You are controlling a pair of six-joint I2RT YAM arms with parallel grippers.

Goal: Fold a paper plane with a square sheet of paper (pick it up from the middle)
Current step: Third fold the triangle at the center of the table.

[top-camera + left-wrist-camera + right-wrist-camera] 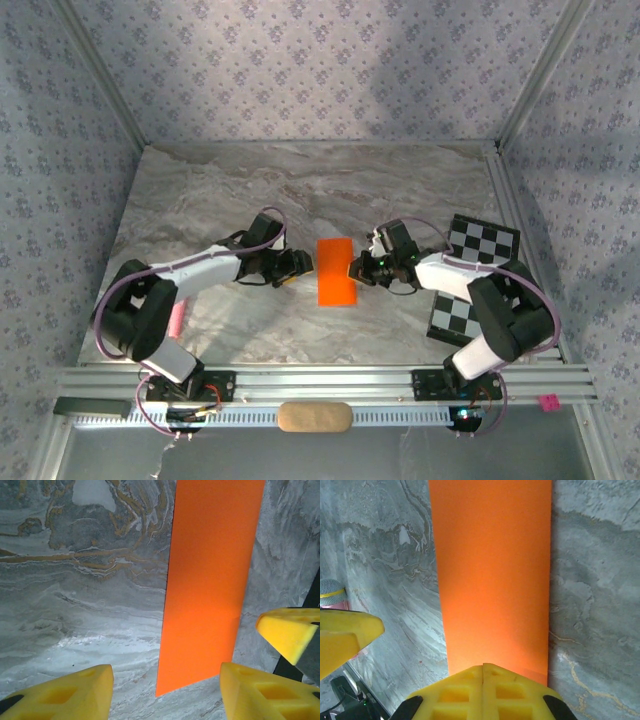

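Mid-table, the square sheet of paper is lying flat, folded into a strip. Right gripper, jaws shut, is pressing its right edge. Left gripper is hovering open beside the left edge. Probably creasing; next, far corners need folding in.

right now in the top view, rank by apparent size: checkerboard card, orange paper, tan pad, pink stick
1. checkerboard card, though partly hidden
2. orange paper and tan pad, too alike to rank
3. pink stick
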